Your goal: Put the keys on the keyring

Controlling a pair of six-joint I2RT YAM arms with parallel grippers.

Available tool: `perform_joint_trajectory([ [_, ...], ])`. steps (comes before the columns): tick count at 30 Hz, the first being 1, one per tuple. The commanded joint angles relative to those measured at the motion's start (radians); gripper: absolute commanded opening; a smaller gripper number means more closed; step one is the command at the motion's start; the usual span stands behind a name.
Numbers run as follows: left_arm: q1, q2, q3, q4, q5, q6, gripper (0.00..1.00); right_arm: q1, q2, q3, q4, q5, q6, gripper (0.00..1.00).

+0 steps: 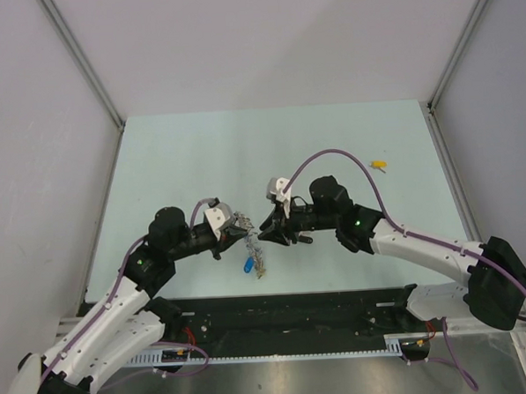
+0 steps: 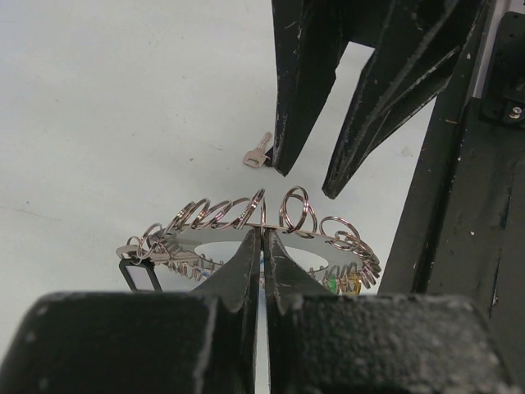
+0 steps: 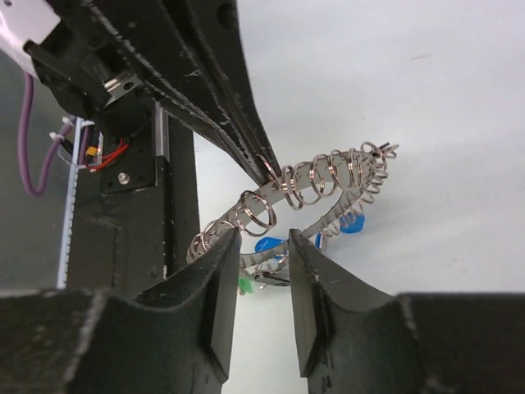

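The left end effector (image 2: 263, 235) is clenched on the flat band of the keyring (image 2: 238, 215), holding it up over the middle of the tabletop (image 1: 199, 156), toward the near edge. The right end effector (image 2: 308, 184) hangs just above the loops, fingers apart, grasping nothing. A small silver key (image 2: 257, 155) shows just beyond one fingertip, seemingly on the tabletop. A yellow-tagged key (image 1: 380, 164) lies well apart, by the right edge. The step looks like steadying the ring. Next, the right arm must close on the keyring itself.
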State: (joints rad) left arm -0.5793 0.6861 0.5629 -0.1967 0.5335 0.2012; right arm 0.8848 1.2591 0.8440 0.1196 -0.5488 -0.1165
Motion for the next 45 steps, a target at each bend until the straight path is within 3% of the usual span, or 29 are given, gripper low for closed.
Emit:
perform_joint_trajectory([
  [1, 0.001, -0.026, 0.019, 0.068, 0.01, -0.006, 0.04, -0.014, 0.007, 0.021, 0.044, -0.002, 0.206, 0.33],
  [7, 0.001, -0.039, 0.014, 0.079, 0.0, -0.011, 0.04, -0.033, -0.003, -0.022, 0.133, 0.007, 0.397, 0.31],
  [23, 0.001, -0.056, 0.008, 0.097, -0.017, -0.022, 0.04, -0.035, 0.092, -0.065, 0.267, -0.12, 0.525, 0.27],
  [28, 0.001, -0.057, 0.006, 0.095, -0.029, -0.023, 0.04, -0.033, 0.095, -0.066, 0.295, -0.163, 0.538, 0.18],
  [32, 0.001, -0.056, 0.008, 0.094, -0.044, -0.023, 0.04, -0.037, 0.086, -0.068, 0.295, -0.175, 0.535, 0.0],
  [38, 0.001, -0.031, 0.015, 0.074, -0.11, -0.046, 0.05, -0.047, 0.056, -0.068, 0.25, -0.166, 0.488, 0.0],
  [40, 0.001, -0.022, 0.023, 0.063, -0.11, -0.052, 0.09, -0.058, 0.056, -0.068, 0.249, -0.168, 0.491, 0.0],
  [45, 0.001, -0.022, 0.025, 0.059, -0.104, -0.078, 0.45, -0.064, 0.051, -0.068, 0.281, -0.16, 0.521, 0.0],
])
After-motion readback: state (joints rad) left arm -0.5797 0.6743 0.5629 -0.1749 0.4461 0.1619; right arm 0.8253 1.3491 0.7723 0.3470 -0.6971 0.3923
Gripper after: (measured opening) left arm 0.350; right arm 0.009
